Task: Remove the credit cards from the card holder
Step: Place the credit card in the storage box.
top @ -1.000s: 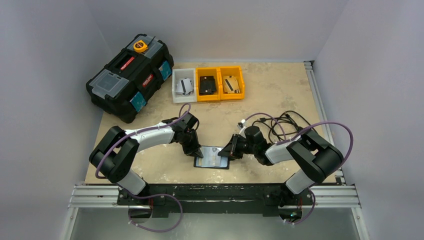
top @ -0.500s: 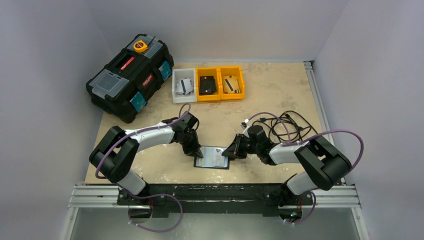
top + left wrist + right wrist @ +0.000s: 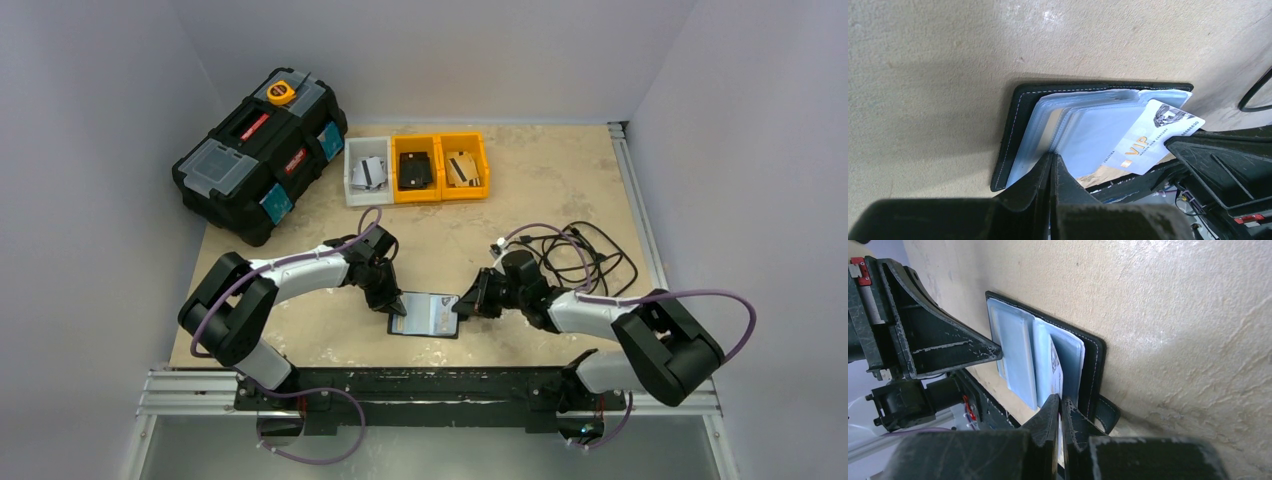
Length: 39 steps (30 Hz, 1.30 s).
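Note:
The black card holder [image 3: 412,327] lies open on the table between the two arms, its clear bluish sleeves [image 3: 1083,130] fanned out. My left gripper [image 3: 1053,156] is shut, its tips resting on the left part of the sleeves. One pale credit card [image 3: 1148,140] printed "VIP" sticks out of a sleeve at an angle toward the right. My right gripper [image 3: 1061,401] is shut on that card's edge [image 3: 1055,365], beside the holder's snap tab [image 3: 1108,412]. Any other cards are hidden inside the sleeves.
A large black toolbox [image 3: 260,150] stands at the back left. A white bin [image 3: 367,170] and two orange bins [image 3: 416,168] hold cards and a wallet at the back centre. A tangle of black cable [image 3: 570,250] lies just behind the right arm.
The right gripper has shifted slightly to the right with the card in it, and the right arm's elbow has swung out to the right. The left arm has stayed put.

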Motion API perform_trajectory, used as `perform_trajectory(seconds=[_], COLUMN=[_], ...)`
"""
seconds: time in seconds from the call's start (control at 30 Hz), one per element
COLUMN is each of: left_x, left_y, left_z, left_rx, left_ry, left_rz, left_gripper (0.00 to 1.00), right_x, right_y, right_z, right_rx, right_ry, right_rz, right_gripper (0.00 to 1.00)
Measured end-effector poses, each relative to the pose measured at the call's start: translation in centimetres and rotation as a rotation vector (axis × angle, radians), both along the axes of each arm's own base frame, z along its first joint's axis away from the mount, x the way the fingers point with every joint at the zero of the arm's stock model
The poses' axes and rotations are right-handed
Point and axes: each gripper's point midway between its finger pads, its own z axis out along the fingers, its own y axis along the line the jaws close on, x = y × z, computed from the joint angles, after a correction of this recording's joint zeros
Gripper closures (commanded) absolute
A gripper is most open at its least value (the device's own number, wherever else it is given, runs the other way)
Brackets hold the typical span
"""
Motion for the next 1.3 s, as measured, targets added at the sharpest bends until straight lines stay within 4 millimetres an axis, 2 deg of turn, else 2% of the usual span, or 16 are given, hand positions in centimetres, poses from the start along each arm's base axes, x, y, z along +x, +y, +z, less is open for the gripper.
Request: perform_trajectory(seconds=[0.23,0.3,0.37,0.43,0.47,0.53,0.7,0.8,1.07,1.3], left_x=[0.1,0.3,0.4,0.7,0.8,1.0,1.8,1.8,1.9,1.7], left_y=[0.1,0.4,0.9,1.4,1.5,1.7,1.0,0.5,-1.3,-2.5], left_z=[0.2,0.3,0.5,0.9,1.2,2.3,5.8,7.2,10.8,13.1], left_rx=[0.011,0.028,0.05,0.073,0.078,0.078,0.007,-0.047,-0.266,-0.424], left_ry=[-0.021,-0.041,-0.062,-0.092,-0.105,-0.143,-0.25,-0.284,-0.357,-0.383], left_rz=[-0.007,-0.016,-0.025,-0.038,-0.044,-0.064,-0.117,-0.148,-0.182,-0.204], left_gripper=[0.99,0.87,0.67,0.51,0.44,0.38,0.34,0.34,0.4,0.46], right_x=[-0.4,-0.3,-0.2,0.0,0.2,0.5,1.7,2.2,2.2,1.9], right_y=[-0.5,-0.5,-0.5,-0.4,-0.3,0.0,1.1,1.9,3.4,4.6], right_z=[0.5,0.7,1.0,1.5,1.9,2.7,5.5,7.1,10.1,12.8], right_rx=[-0.016,-0.018,-0.017,-0.015,-0.011,-0.003,0.044,0.075,0.195,0.326], right_ry=[-0.001,-0.004,-0.007,-0.013,-0.018,-0.029,-0.072,-0.093,-0.097,-0.084], right_rz=[0.0,-0.001,-0.002,-0.002,-0.002,-0.001,0.015,0.033,0.088,0.13], right_gripper=[1.0,1.0,1.0,1.0,1.0,1.0,1.0,1.0,1.0,1.0])
